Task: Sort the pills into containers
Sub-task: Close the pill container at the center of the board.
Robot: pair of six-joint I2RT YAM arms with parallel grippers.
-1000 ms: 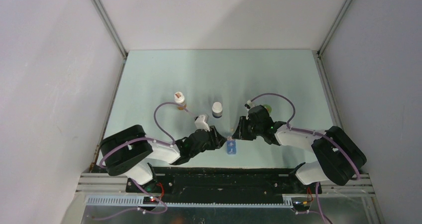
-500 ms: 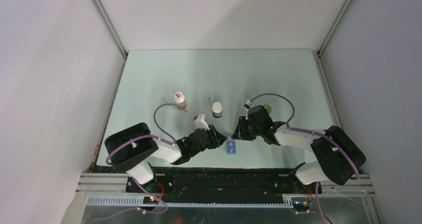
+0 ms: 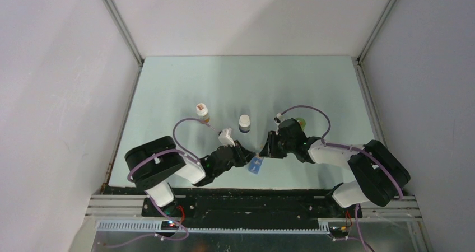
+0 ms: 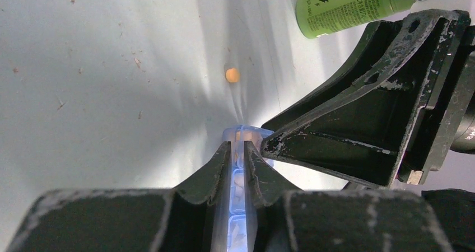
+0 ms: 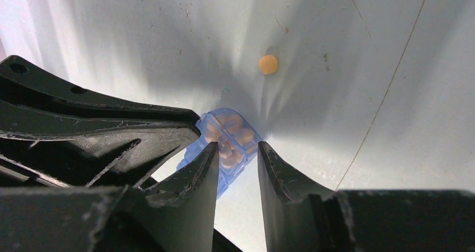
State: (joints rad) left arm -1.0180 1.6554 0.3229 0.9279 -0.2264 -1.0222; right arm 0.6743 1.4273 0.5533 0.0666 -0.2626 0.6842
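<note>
The pill box (image 5: 227, 130) sits pinched in the right hand; the left hand is at its end, nearly shut.

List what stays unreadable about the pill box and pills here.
Pill box: left wrist view, mostly hidden behind the left gripper's nearly shut fingers.
Pills inside: right wrist view, right gripper covers the box's near end; top view too small to count.
Loose pill: at best a speck in the top view.
Green bottle: cut by the left wrist view's top edge.
</note>
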